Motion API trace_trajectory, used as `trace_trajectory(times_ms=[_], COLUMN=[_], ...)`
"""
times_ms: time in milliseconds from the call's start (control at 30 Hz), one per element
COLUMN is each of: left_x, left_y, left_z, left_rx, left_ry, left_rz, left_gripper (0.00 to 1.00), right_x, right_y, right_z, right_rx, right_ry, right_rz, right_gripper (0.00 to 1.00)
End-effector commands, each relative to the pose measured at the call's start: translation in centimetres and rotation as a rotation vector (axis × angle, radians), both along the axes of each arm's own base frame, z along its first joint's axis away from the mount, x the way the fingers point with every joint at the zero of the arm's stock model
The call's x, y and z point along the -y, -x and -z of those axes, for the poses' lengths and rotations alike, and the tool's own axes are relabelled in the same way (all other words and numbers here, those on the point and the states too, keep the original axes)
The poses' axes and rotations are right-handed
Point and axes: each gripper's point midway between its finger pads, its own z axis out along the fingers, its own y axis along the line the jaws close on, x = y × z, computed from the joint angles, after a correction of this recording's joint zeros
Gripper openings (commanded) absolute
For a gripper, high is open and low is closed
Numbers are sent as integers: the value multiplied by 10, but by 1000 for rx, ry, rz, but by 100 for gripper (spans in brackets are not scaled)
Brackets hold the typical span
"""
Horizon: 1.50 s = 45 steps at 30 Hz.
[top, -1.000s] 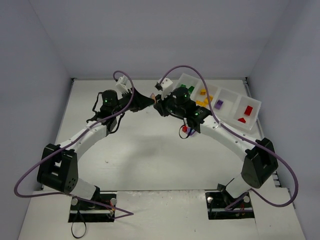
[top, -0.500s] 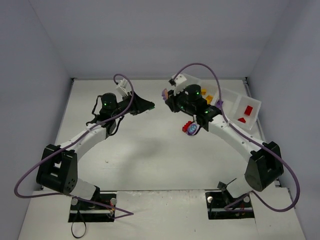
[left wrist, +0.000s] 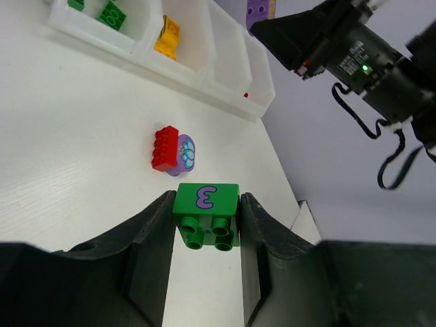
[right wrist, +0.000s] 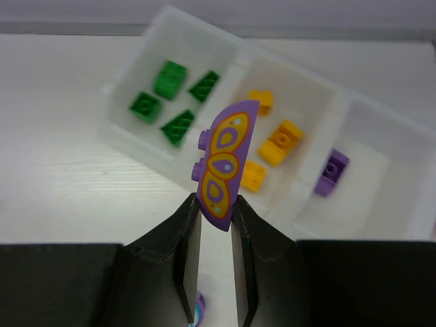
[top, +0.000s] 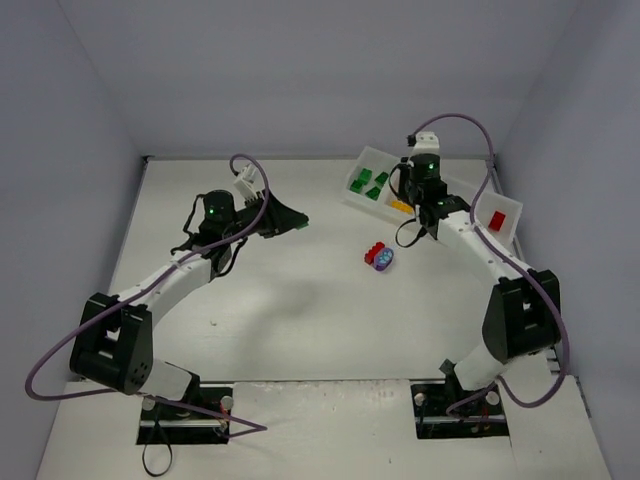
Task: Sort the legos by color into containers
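The left pincer (left wrist: 206, 228) is clenched on a green brick (left wrist: 206, 204) above the desk (left wrist: 68, 150), where a red brick (left wrist: 164, 147) and a rounded purple piece (left wrist: 185, 152) lie touching. The right pincer (right wrist: 216, 208) grips a purple butterfly piece (right wrist: 225, 160) over the tray (right wrist: 347, 102) of sorted bricks.

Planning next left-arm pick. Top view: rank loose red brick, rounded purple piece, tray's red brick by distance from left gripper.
From the left gripper:
1. loose red brick, mid-table.
2. rounded purple piece, just right of it.
3. tray's red brick, in the right-end compartment.
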Motion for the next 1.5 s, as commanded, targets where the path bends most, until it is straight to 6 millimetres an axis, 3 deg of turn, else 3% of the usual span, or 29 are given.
trace_trajectory(times_ms=[0,33,167,267,433,500,600,667,833,933,967,1000,1033,1100,1233,1400,1433,1467], left_x=[-7,-7,-9,-9,-5,-4,-3,-2,2,6,7,9,11,16,38,74,82,89], left_y=[-5,-6,-10,-11,-9,-9,-9,-10,-16,-24,-28,-33,-40,-47,-76,-109,-120,-130], left_z=[-35,-32,-30,-31,-33,-33,-32,-31,-32,-34,-29,-36,-28,-26,-35,-40,-24,-38], left_rx=[132,123,128,130,131,126,121,118,117,123,119,136,133,138,191,285,276,327], left_ry=[-19,-29,-60,-67,-65,-63,-61,-61,-61,-64,-78,-81,-109,-136,-197,-266,-293,-292], left_rz=[-22,-28,-45,-46,-42,-43,-43,-43,-42,-49,-54,-59,-69,-70,-85,-104,-103,-110], left_gripper=[0,0,0,0,0,0,0,0,0,0,0,0,0,0,0,0,0,0], right_x=[62,76,101,121,144,153,157,160,143,123,119,114,104,94,74,58,57,53], right_y=[-18,-21,-29,-34,-37,-38,-41,-43,-38,-32,-29,-24,-19,-10,13,41,47,54], right_z=[17,22,57,72,89,93,100,100,88,73,59,59,45,43,17,3,-5,1], right_rx=[-38,-49,-120,-151,-192,-203,-218,-219,-224,-204,-177,-179,-153,-153,-109,-89,-71,-87], right_ry=[-55,-66,-83,-91,-95,-96,-106,-111,-139,-149,-159,-163,-177,-187,-214,-247,-257,-266], right_rz=[315,355,455,519,593,620,623,626,563,508,497,483,453,420,337,242,227,207], right_gripper=[0,0,0,1,14,14,25,40,55,55,55,55,55,55,54,54,54,54])
